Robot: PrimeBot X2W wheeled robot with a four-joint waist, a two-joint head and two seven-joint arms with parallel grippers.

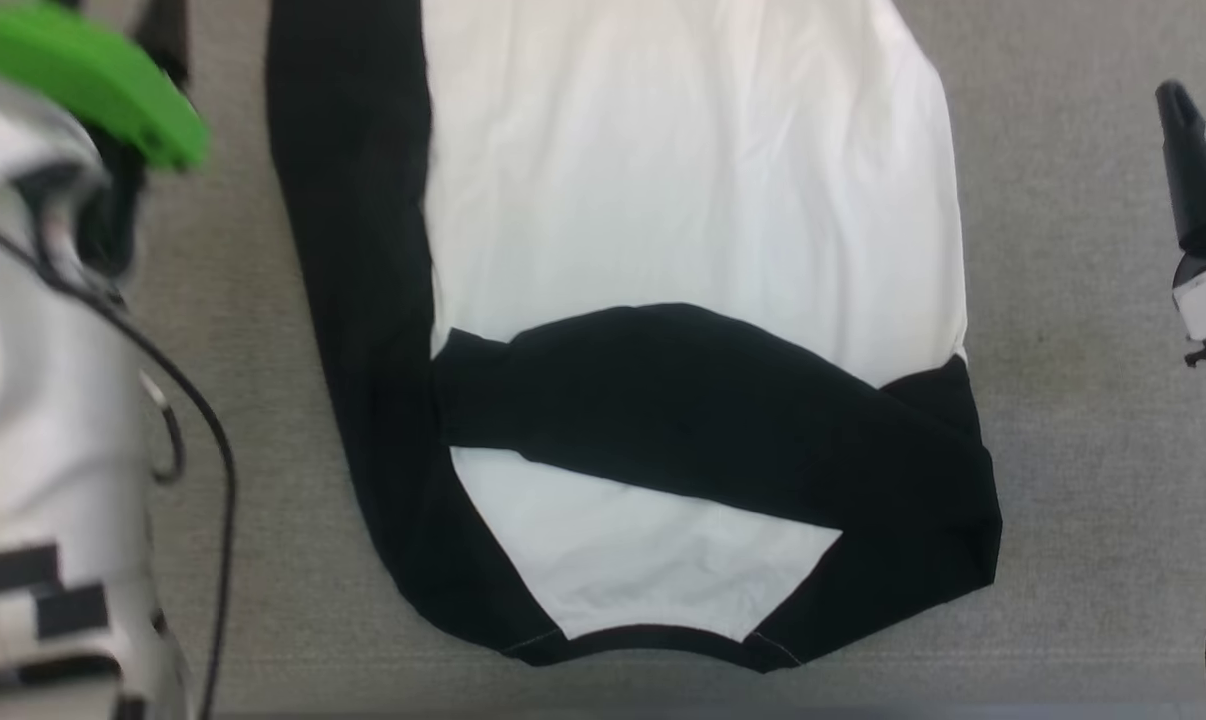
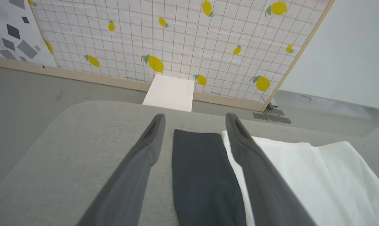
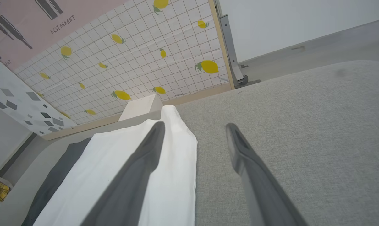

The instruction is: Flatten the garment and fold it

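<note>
Garment: centre of surface, long axis near to far, neck nearest.
Left hand: wide, empty, over black left edge.
Right hand: wide, empty, by white right edge.
Nearer arm: neither.

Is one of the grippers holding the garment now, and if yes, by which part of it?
Nothing is held. The left gripper and the right gripper both have their jaws open, and the garment lies loose on the grey surface.
</note>
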